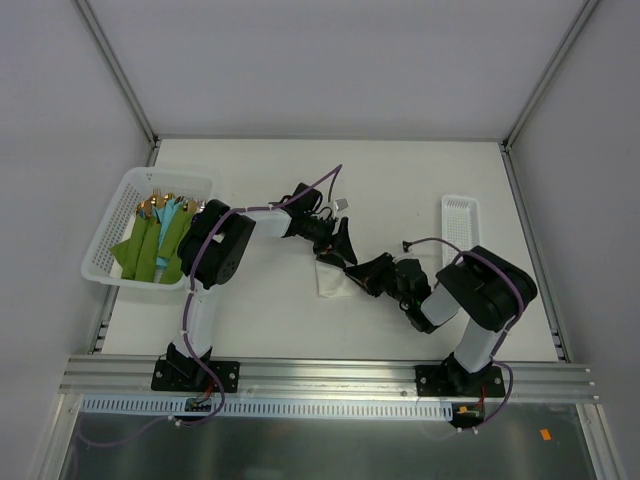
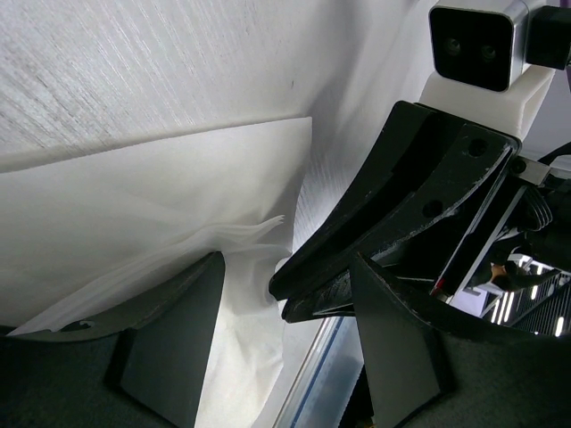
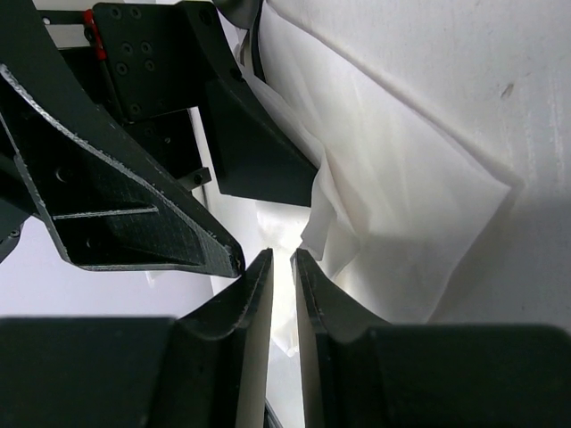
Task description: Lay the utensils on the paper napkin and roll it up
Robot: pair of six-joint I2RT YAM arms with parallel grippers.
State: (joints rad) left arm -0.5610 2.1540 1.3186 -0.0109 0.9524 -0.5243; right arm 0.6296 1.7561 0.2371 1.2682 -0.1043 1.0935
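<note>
- Right, the white worktop carries everything. A white basket sits at its 9 o'clock edge with green cloths in it, and a narrow white tray sits toward 3 o'clock.
- The paper napkin lies near the middle of the worktop, rumpled and partly lifted off the surface, not flat.
- My left hand is at the napkin's 12 o'clock. Its jaws stand apart at a middling width, one finger is under a raised fold, and nothing is clamped.
- My right hand comes in from the napkin's 3 o'clock. Its jaws are nearly together with only a thin slit between them, right at the crumpled edge. I cannot tell whether a layer of paper is caught in there.
- My two hands are crowded close, the right fingertips reaching between the left fingers.
- I cannot make out the utensils in any view; they may be hidden inside the folds.
- I judge the napkin to be very light, soft and limp, and easy to tear or crease. It will sag wherever it is unsupported.
- I would take hold of a free edge or corner with a shallow, gentle pinch and keep the roll tensioned from both sides.
</note>
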